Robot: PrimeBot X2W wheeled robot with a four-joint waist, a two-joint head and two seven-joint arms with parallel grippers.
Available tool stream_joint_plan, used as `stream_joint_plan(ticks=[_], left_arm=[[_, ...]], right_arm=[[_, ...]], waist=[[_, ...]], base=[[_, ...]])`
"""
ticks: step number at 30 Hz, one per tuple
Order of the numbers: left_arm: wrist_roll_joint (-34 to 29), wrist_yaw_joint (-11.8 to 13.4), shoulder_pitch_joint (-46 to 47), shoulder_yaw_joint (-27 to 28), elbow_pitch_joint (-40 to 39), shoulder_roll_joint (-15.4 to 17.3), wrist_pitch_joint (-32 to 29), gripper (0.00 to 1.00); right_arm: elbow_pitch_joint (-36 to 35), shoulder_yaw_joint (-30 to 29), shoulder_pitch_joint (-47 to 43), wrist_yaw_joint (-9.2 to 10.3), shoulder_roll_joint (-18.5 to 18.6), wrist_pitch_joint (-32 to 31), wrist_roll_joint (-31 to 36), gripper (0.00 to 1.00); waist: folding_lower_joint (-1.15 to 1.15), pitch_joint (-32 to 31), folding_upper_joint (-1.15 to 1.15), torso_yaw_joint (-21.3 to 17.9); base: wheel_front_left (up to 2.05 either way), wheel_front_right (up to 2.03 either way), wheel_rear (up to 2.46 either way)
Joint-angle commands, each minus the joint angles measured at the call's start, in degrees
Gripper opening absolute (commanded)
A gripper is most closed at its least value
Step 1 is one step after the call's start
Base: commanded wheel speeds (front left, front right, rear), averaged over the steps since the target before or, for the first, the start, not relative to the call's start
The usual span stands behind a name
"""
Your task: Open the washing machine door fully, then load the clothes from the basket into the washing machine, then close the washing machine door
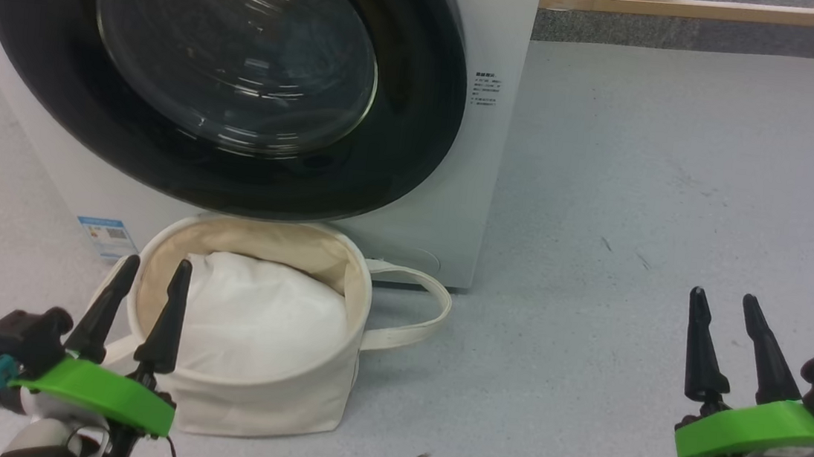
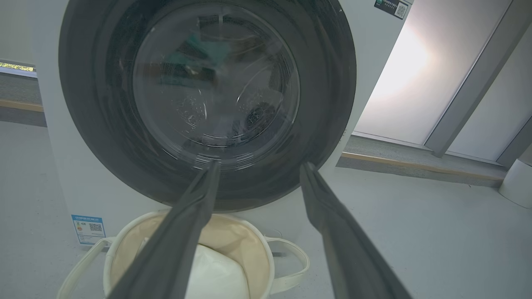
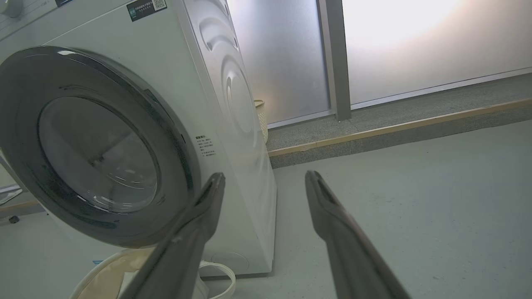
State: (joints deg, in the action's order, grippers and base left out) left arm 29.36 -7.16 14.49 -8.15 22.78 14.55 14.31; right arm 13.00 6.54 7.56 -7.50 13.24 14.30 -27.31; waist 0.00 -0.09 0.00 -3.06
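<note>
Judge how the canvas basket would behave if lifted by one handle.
The basket would probably sag and tilt: its walls look soft and creased. Its looped handle sticks out to the side, but it likely folds under a pinch. Filled with a white cloth bundle, it seems light and may slide if nudged.

You see a plain white cloth bundle [image 1: 257,311], speckled grey floor [image 1: 644,169], a wooden edging strip [image 1: 719,12] and 2 frosted glass panels [image 3: 415,41] split by a grey post [image 3: 334,58].

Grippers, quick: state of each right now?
Left gripper: open, holding nothing.
Right gripper: open, holding nothing.
</note>
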Motion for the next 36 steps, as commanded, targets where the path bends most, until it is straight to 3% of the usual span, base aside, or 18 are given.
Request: stream_joint_plan(ticks=[1,26,27,36], left_arm=[[-0.25,-0.33,1.82,2.34,-1.55,1.37,0.69,1.0],[-0.49,-0.33,2.12,1.78,-1.18,1.43,0.69,1.0],[0.0,0.0,0.0,-0.25,0.2,-0.04,0.0,0.0],[3.58,0.13,-0.78,0.57,0.95,-1.2,-1.43,0.0]], right_arm=[[-1.71,0.86,0.8,0.01,0.58,0.7,0.3,1.0],[-1.36,1.16,0.96,0.01,0.2,0.7,0.14,1.0],[0.31,0.11,-0.01,0.0,-0.11,0.0,-0.03,0.0],[1.68,-0.47,-0.26,0.0,-0.97,-1.3,-3.81,0.0]], waist=[[0.0,0.0,0.0,0.15],[0.0,-0.06,0.0,0.44],[0.0,-0.06,0.0,0.44],[0.03,-0.12,0.0,0.59]], base=[[0.0,0.0,0.0],[0.0,0.0,0.0],[0.0,0.0,0.0],[0.0,0.0,0.0]])
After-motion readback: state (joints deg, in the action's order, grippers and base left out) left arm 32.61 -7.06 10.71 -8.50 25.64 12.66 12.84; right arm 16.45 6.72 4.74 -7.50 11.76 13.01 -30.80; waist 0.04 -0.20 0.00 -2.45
